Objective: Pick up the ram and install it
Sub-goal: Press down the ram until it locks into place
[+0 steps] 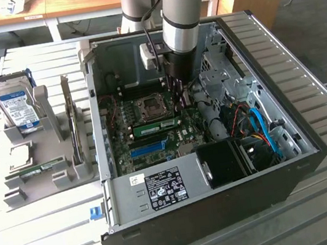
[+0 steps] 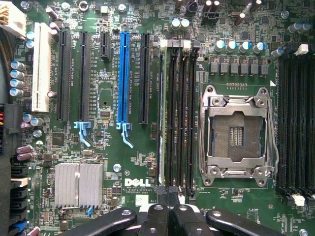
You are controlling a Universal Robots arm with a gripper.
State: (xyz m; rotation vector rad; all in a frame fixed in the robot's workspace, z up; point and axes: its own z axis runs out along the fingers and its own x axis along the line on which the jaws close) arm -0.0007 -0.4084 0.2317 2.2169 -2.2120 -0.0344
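RAM stick (image 1: 156, 125) lies seated on the motherboard (image 1: 154, 142) beside the empty CPU socket (image 1: 149, 105) (inside the open computer case (image 1: 226, 206)); the gripper (image 1: 179, 102) hangs just above it, fingers closed, empty.

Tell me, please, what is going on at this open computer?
The robot arm reaches down into the open computer case. Its gripper is shut, right over the memory slots beside the empty processor socket. The ram stands in a slot on the motherboard, just below the gripper.
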